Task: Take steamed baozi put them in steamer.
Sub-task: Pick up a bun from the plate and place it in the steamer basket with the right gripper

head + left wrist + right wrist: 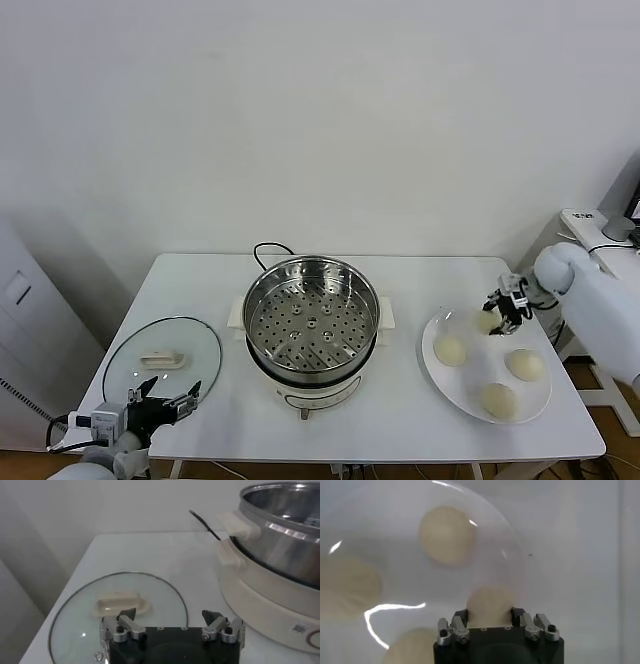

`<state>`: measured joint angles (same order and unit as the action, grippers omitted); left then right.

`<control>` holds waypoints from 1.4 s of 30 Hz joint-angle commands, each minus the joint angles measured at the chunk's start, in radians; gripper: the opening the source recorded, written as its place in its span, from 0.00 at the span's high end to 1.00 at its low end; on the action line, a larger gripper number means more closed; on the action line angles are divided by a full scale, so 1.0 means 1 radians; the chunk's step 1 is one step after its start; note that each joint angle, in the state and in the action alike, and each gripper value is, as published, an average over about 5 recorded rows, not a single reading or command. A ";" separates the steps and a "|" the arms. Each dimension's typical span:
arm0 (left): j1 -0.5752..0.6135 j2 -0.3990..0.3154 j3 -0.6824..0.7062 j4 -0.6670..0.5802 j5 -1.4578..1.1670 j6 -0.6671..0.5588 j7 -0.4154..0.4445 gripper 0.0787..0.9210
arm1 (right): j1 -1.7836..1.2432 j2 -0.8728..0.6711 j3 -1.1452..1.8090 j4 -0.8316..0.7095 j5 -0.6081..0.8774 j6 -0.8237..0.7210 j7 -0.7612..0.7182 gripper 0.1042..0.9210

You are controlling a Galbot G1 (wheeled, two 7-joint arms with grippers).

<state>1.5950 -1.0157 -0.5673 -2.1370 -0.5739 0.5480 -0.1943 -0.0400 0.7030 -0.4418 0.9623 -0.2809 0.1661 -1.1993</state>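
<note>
The steamer [311, 322] stands mid-table, shiny steel with a bare perforated tray, on a white base; it also shows in the left wrist view [280, 545]. Several baozi lie on the white plate [440, 385] at the right: one [450, 350], one [524, 363] and one [498, 400] lie free. My right gripper [503, 308] is down at the plate's far edge, its fingers against both sides of the far baozi [490, 605]. Other baozi [445, 535] show blurred beyond it. My left gripper [170, 614] is open and empty at the table's front left.
A glass lid [160, 358] with a cream handle lies flat at the front left, just ahead of my left gripper [165, 395]. The steamer's black cord [268, 250] runs behind it. A white cabinet [600, 235] stands off the table's left end.
</note>
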 commanded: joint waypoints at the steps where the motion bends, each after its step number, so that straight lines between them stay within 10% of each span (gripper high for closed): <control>1: 0.009 0.000 -0.004 -0.007 0.002 -0.001 0.000 0.12 | 0.378 -0.077 -0.321 0.186 0.260 0.094 -0.046 0.47; 13: 0.020 -0.002 -0.004 -0.011 0.006 -0.004 0.001 0.12 | 0.635 0.239 -0.553 0.148 0.411 0.386 -0.054 0.46; 23: 0.028 0.005 -0.013 -0.014 0.006 -0.005 0.001 0.12 | 0.592 0.467 -0.515 0.091 0.268 0.689 -0.085 0.45; 42: 0.034 -0.001 -0.011 -0.023 0.009 -0.005 0.000 0.12 | 0.387 0.603 -0.423 0.086 -0.118 0.707 -0.091 0.45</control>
<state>1.6270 -1.0158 -0.5790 -2.1571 -0.5651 0.5426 -0.1943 0.4251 1.2279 -0.9006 1.0650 -0.2309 0.8213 -1.2855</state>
